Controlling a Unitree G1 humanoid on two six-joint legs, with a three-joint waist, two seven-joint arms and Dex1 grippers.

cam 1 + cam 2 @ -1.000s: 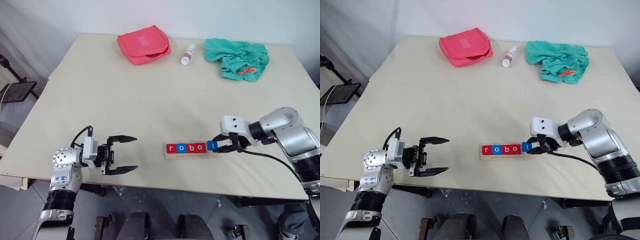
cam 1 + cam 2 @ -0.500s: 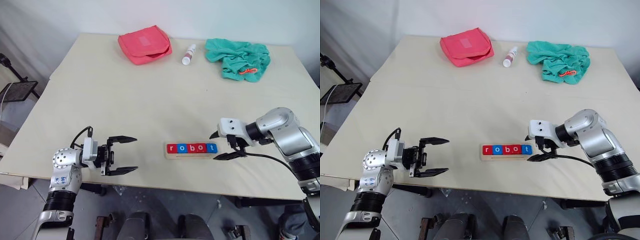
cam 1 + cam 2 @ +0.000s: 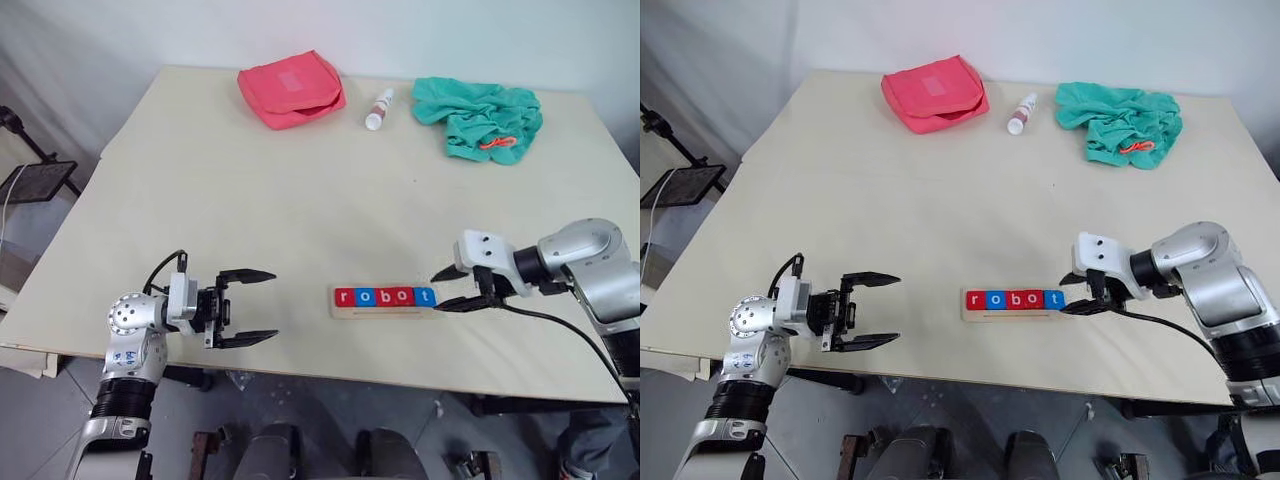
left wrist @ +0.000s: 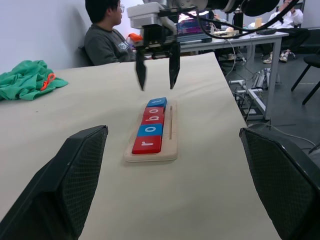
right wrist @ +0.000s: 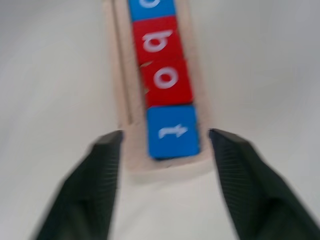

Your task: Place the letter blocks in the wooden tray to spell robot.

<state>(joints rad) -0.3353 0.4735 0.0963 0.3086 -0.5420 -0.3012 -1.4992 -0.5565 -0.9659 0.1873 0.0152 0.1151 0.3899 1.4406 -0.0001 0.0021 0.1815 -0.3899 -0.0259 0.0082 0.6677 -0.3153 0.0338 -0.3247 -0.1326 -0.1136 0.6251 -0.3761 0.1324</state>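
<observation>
Five letter blocks [image 3: 385,296] spelling robot in wooden tray [image 3: 384,312] on counter [image 3: 300,190], right pincer [image 3: 455,289] released, empty beside blue t, left pincer [image 3: 250,306] spread wide, empty.

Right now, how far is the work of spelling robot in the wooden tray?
It looks done: all five letter blocks lie in the wooden tray and read r, o, b, o, t. Nothing is in hand: the right pincer is open, just off the tray's end by the blue t, and the left pincer is open, apart from the tray. No block is left outside.
</observation>
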